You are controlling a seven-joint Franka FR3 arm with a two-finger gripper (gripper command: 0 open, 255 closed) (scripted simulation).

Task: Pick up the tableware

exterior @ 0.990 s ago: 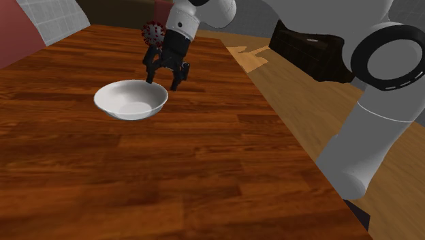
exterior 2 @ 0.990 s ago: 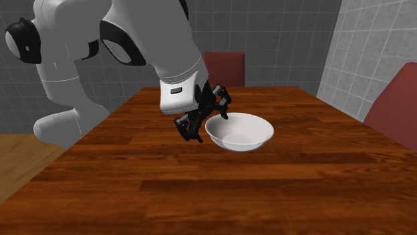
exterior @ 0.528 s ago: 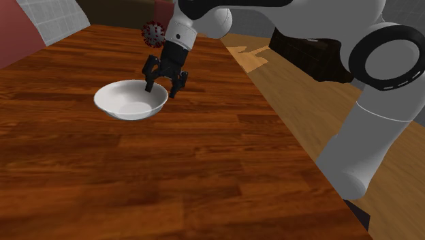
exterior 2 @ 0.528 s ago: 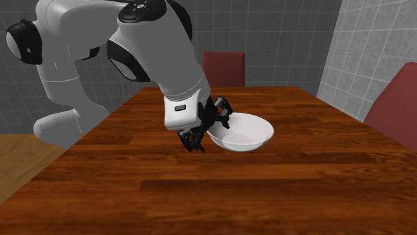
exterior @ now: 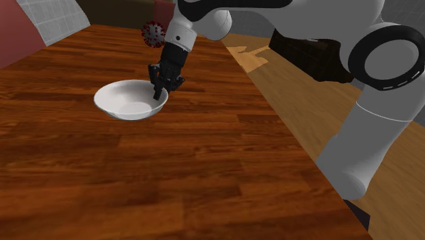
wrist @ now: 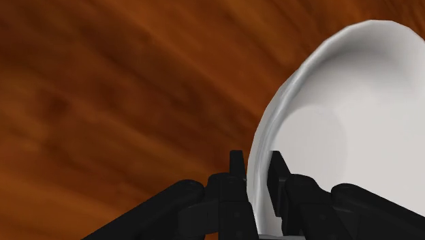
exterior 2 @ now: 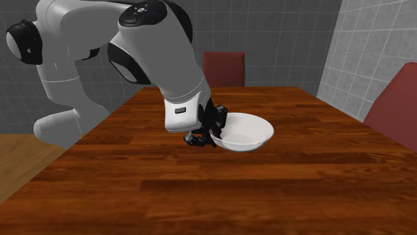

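A: The white bowl (exterior: 129, 101): where is it relative to the hand?

B: Right at the gripper (exterior: 160, 87). The bowl rests on the table. The part of its rim nearest the hand runs up between the two fingers, and the rest of it spreads away on the side opposite the arm.

A: Take me through the scene, biggest things first.

B: The wooden table (exterior: 136, 177) lies under the hand and stretches out from it on every side. The white arm (exterior: 368, 102) comes in over the table's edge and bends down to the gripper, with the wrist leaning toward the bowl. Beyond the hand, past the table's far end, stands a dark red chair (exterior 2: 224, 69). A second red chair (exterior 2: 394, 100) sits off past the bowl, well away from the hand, in front of a grey tiled wall (exterior 2: 361, 47).

A: And the bowl itself?

B: It is shallow, plain white and upright, and its hollow has nothing in it.

A: What is the hand doing?

B: It has closed narrowly on the bowl's rim. In the wrist view, one finger (wrist: 236, 167) stands outside the wall and the other (wrist: 276, 167) inside, with the white rim pinched between them.

A: Anything smaller?

B: There is a spiky red ball (exterior: 152, 32) beyond the hand, far behind the arm's wrist link and well apart from the bowl. I cannot tell whether it rests on the table.
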